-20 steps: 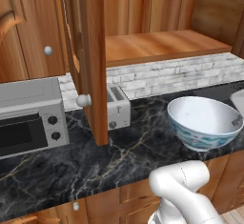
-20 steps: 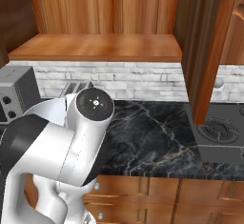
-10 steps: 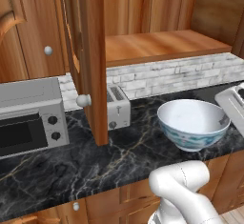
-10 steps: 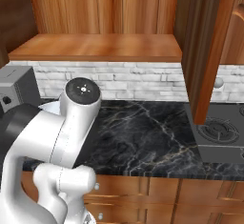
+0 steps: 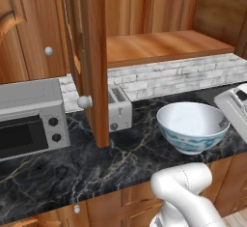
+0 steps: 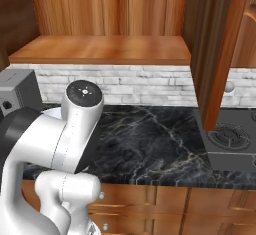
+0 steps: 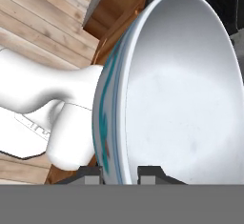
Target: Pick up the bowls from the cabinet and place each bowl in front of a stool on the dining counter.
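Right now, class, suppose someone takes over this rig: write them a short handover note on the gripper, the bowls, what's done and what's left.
Gripper: shut on the blue-patterned bowl's rim, one finger on each side.
Bowl: held above the black counter, right of the toaster.
Cabinet: door open, visible shelf bare.
Done: this bowl is out of the cabinet.
Left: set it in front of a stool on the dining counter, then do the second bowl.

cabinet (image 6: 107,49) shelf bare | door (image 6: 217,49) open (knob at edge) | stove burner (image 6: 229,138) right
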{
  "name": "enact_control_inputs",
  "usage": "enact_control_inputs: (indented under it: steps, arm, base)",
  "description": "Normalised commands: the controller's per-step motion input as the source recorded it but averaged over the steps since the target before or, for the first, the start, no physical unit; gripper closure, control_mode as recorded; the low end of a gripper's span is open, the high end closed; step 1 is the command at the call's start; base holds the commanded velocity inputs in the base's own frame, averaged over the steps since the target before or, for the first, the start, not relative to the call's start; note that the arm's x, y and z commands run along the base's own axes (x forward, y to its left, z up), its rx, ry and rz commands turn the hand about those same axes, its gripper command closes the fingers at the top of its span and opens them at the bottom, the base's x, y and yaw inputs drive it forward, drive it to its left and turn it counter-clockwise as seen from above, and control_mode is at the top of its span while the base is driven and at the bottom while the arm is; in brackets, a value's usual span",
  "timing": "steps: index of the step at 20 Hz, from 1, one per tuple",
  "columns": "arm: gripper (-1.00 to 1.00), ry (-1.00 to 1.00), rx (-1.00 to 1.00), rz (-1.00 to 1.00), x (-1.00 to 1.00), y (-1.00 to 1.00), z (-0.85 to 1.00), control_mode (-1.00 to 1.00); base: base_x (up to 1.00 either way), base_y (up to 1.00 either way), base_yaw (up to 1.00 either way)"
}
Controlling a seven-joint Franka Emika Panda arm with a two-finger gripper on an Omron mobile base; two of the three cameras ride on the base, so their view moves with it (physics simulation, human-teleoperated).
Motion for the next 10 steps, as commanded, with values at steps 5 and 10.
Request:
enact_control_inputs:
  steps: [5,10]
  arm:
    - [1.00,0.00,0.00,0.00,0.00,0.00,0.00,-1.00]
    - [1.00,0.00,0.00,0.00,0.00,0.00,0.00,1.00]
  base:
    - [0.00,0.00,0.00]
    - [-0.01,-0.11,-0.03]
